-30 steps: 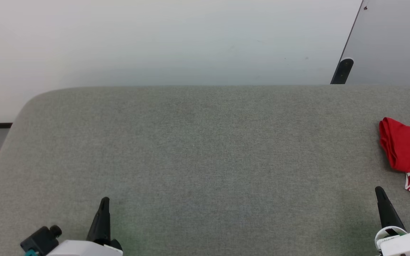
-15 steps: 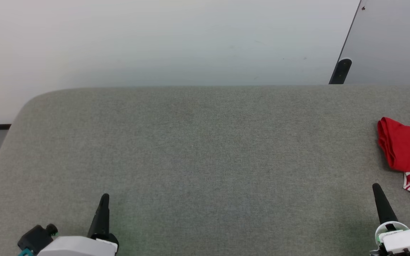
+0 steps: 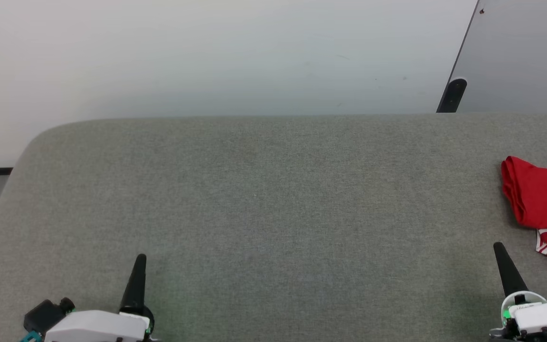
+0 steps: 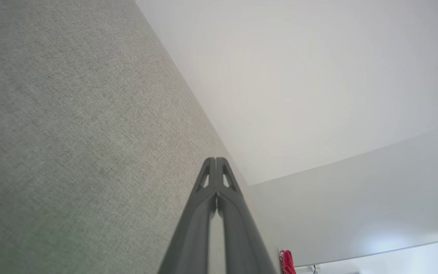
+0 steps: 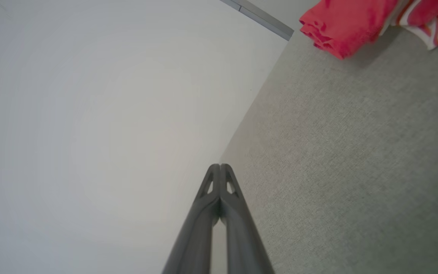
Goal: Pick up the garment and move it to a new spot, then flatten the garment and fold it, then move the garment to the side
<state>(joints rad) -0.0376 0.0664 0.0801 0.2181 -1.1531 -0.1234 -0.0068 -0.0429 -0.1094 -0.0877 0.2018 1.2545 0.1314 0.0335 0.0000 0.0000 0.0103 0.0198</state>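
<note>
We see the garment (image 3: 542, 202) folded on the pad (image 3: 273, 213) at the frame's right edge, likely soft, light and limp, best pinched at its rolled left fold, while our left gripper (image 3: 139, 260) and right gripper (image 3: 498, 249) sit closed, empty.

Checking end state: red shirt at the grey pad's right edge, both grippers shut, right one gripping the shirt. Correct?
No. The right gripper is shut on nothing; the head view shows it apart from the red shirt. The rest holds: shirt at the right edge of the grey pad, left gripper shut too.
</note>
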